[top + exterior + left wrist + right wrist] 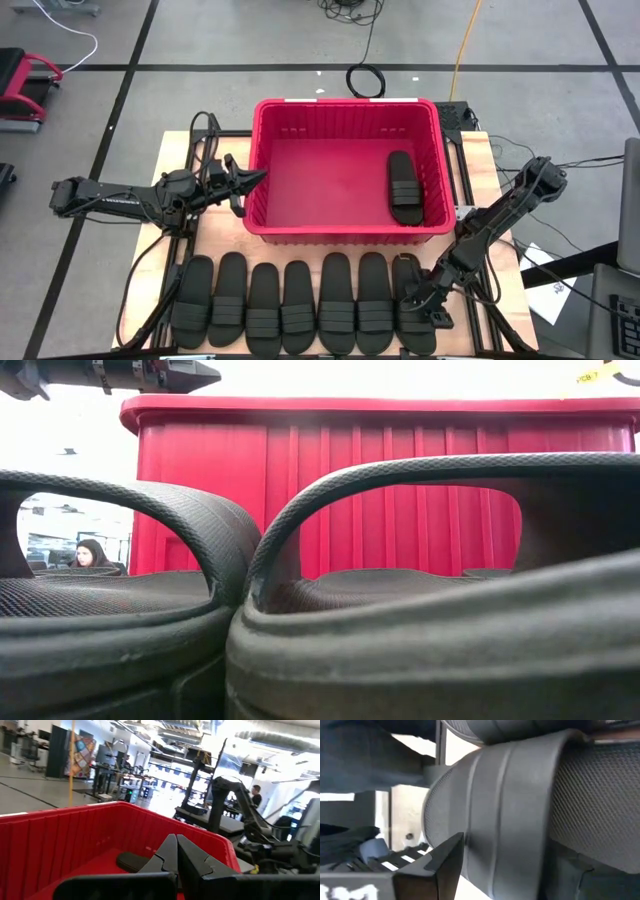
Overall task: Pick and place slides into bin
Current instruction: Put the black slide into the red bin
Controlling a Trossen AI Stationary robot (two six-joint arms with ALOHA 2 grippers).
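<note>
One slide (404, 187) already in bin (345, 229), against its right wall; seven more slides (300, 307) in a row along worktop (487, 158) front edge. Right gripper (418, 300) down at rightmost slide (414, 318), fingers spread around strap; cannot tell if pinched. Risk: shallow bite slips, or neighbour gets dragged. Left gripper (252, 179) pressed together at bin's left rim; possible clash there.

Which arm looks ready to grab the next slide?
The right. Its gripper is down at the end slide of the row, while the left gripper, shut and empty, is at the bin rim.
</note>
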